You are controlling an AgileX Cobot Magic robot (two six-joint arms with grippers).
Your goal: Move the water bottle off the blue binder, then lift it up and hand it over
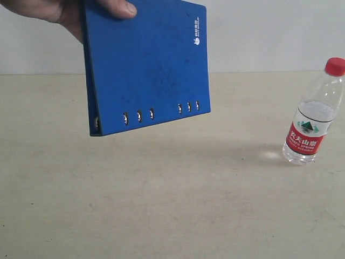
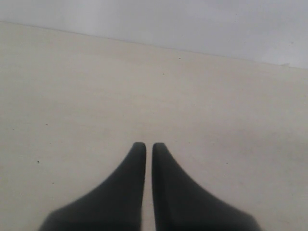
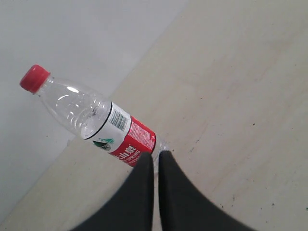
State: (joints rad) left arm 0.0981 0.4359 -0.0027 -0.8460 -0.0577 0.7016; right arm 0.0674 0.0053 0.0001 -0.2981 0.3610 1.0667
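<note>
Closest to you in the exterior view, the blue binder (image 1: 145, 65) hangs tilted in a person's hand (image 1: 59, 13) above the table (image 1: 161, 216), while the water bottle (image 1: 312, 116) stands upright on the table well off to the right, red cap on and clear of the binder. In the left wrist view, your left gripper (image 2: 148, 147) is clenched on nothing over bare table. In the right wrist view, your right gripper (image 3: 155, 156) is likewise closed and empty, with its tips still well back from the bottle, only overlapping its base in the view.

One water bottle (image 1: 312, 118), one blue binder (image 1: 145, 65), one hand (image 1: 51, 11), two tools (image 2: 145, 147) (image 3: 155, 156).
</note>
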